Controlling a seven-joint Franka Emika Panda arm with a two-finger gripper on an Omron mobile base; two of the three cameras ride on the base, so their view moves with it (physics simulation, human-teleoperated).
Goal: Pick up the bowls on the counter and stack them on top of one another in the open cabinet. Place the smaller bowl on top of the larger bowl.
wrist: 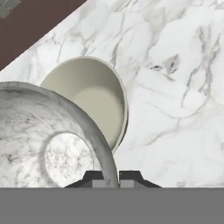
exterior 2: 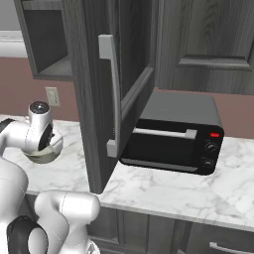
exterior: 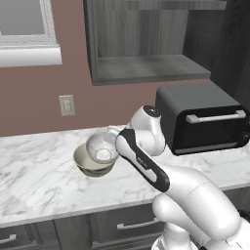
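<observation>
My gripper (wrist: 111, 177) is shut on the rim of the smaller bowl (wrist: 52, 144), a translucent whitish-grey bowl that I hold tilted and lifted just above the counter (exterior: 39, 180). The larger bowl (wrist: 94, 96), olive-beige with a cream inside, sits on the marble right beneath and behind it. In the left base view the smaller bowl (exterior: 102, 146) overlaps the larger bowl (exterior: 90, 166), and the gripper (exterior: 117, 137) sits at the small bowl's right edge. The open cabinet (exterior: 146, 68) hangs above and to the right, its shelf bare.
A black toaster oven (exterior: 205, 122) stands on the counter to the right of the arm. A wall outlet (exterior: 67, 105) is behind the bowls. In the right base view an open cabinet door (exterior 2: 109, 89) juts forward beside the arm. Drawers (exterior: 132, 225) run below the counter.
</observation>
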